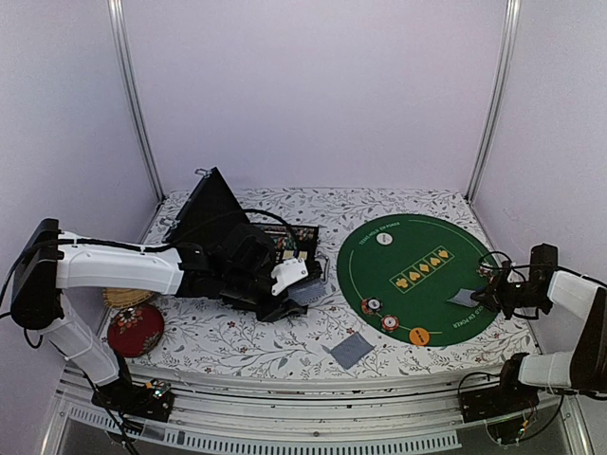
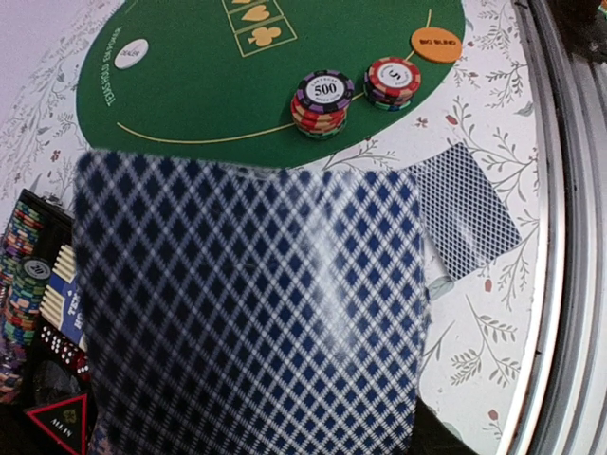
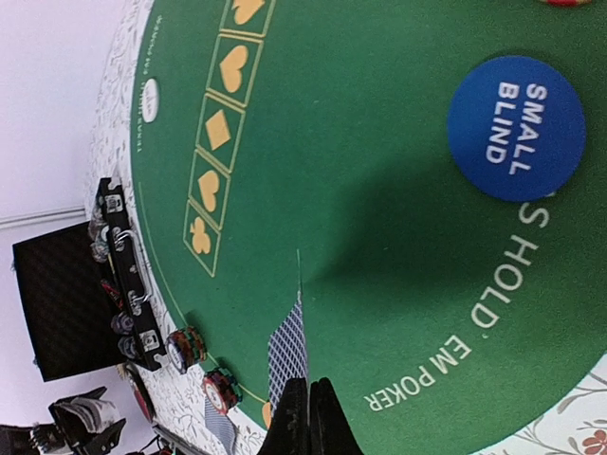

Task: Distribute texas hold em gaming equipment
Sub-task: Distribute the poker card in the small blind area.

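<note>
My left gripper (image 1: pixel 292 277) hangs by the black case and is part open around a deck of blue-backed playing cards (image 2: pixel 247 313), which hides its fingers in the left wrist view. My right gripper (image 3: pixel 309 417) is shut on a playing card (image 3: pixel 292 353), held edge-on just above the green felt mat (image 1: pixel 417 275); the gripper also shows in the top view (image 1: pixel 487 297). Two chip stacks (image 1: pixel 371 305) (image 1: pixel 390 323) and an orange button (image 1: pixel 418 335) sit at the mat's near edge. A white button (image 1: pixel 384 239) lies at the far side. A blue small-blind button (image 3: pixel 515 128) lies near my right gripper. One card (image 1: pixel 352 350) lies on the tablecloth.
The open black case (image 1: pixel 237 246) with chips (image 2: pixel 24 284) stands left of the mat. A red round object (image 1: pixel 135 329) and a wicker disc (image 1: pixel 128 297) sit at the near left. A metal rail (image 2: pixel 560 237) edges the table's front.
</note>
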Controlling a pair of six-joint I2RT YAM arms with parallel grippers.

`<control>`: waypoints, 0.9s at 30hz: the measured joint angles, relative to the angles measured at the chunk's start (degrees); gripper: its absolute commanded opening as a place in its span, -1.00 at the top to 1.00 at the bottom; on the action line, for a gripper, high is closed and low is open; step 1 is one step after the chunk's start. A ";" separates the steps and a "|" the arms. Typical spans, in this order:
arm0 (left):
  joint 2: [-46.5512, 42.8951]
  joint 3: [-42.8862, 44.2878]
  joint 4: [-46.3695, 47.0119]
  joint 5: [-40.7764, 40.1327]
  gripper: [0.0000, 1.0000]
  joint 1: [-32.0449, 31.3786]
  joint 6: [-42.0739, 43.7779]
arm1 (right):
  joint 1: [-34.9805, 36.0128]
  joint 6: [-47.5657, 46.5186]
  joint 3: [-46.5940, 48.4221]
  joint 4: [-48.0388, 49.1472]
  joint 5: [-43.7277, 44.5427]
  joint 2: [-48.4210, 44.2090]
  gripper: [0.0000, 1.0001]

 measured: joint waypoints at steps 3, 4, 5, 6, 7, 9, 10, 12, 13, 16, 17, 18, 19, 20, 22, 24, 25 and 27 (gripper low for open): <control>0.00 0.00 0.37 0.46 -0.04 0.09 0.55 | -0.15 0.81 -0.07 0.68 2.05 0.50 0.96; 0.00 0.00 0.46 0.55 -0.05 0.15 0.72 | -0.15 1.05 -0.07 0.76 2.82 0.50 0.96; 0.00 -0.02 0.57 0.63 -0.05 0.22 0.92 | -0.15 1.29 -0.07 0.81 3.63 0.50 0.96; 0.00 -0.02 0.66 0.68 -0.05 0.31 1.03 | -0.17 1.36 -0.07 0.85 4.24 0.55 0.96; 0.00 -0.04 0.68 0.70 -0.05 0.37 1.14 | -0.17 1.49 -0.07 0.92 5.09 0.63 0.96; 0.00 -0.11 0.68 0.74 -0.05 0.52 1.29 | -0.20 1.64 -0.07 0.94 6.62 0.94 0.96; 0.00 -0.11 0.68 0.74 -0.05 0.61 1.40 | -0.20 1.73 -0.04 0.90 7.39 1.01 0.96; 0.00 -0.11 0.70 0.79 -0.05 0.72 1.57 | -0.20 1.92 -0.04 0.92 8.61 0.96 0.96; 0.00 -0.11 0.68 0.79 -0.05 0.76 1.62 | -0.20 2.12 -0.04 0.90 9.38 0.87 0.95; 0.00 -0.11 0.70 0.81 -0.05 0.90 1.99 | -0.20 2.47 -0.04 0.85 10.64 0.50 0.43; 0.02 -0.11 0.68 0.83 -0.05 0.94 2.05 | -0.20 2.56 -0.02 0.74 11.17 0.33 0.17; 0.00 -0.11 0.68 0.83 -0.05 1.01 2.16 | -0.20 2.69 0.02 0.55 11.69 0.20 0.01; 0.00 -0.11 0.68 0.85 -0.05 1.05 2.23 | -0.20 2.73 0.09 0.35 12.72 0.02 -0.11; 0.00 -0.11 0.68 0.87 -0.05 1.09 2.27 | -0.20 3.13 0.17 0.15 13.51 -0.15 -0.17; 0.00 -0.11 0.66 0.87 -0.05 1.16 2.40 | -0.20 3.52 0.39 -0.35 15.61 -1.01 -0.27; 0.00 -0.11 0.66 0.87 -0.05 1.22 2.43 | -0.20 4.20 0.68 -1.01 17.97 -2.67 -0.28; 0.00 -0.11 0.66 0.90 -0.05 1.25 2.45 | -0.20 4.39 0.87 -1.14 19.17 -3.87 -0.28; 0.00 -0.11 0.66 0.87 -0.05 1.25 2.45 | -0.20 4.94 1.42 -1.14 20.57 -6.25 -0.35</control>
